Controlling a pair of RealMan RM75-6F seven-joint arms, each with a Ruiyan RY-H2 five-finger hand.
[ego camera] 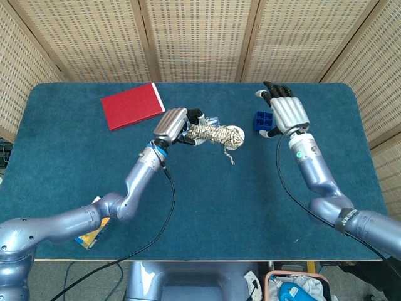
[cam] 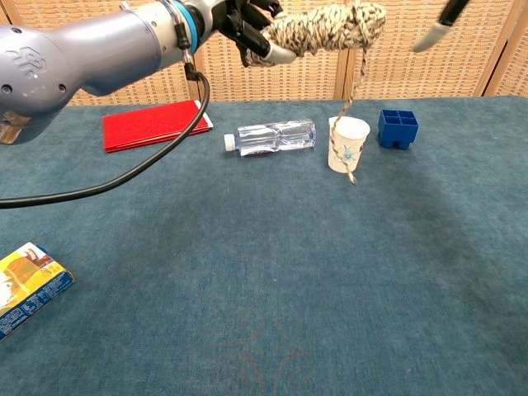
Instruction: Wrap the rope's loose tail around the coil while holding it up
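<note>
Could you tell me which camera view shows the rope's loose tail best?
The chest view: the tail hangs free from the coil held up by the left hand, passing in front of the cup. The head view shows it only foreshortened, a short curl below the coil.

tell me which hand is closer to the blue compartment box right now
Right. The right hand hovers open just beside the blue compartment box in the head view. The left hand is well across the table from it, holding the rope coil up.
</note>
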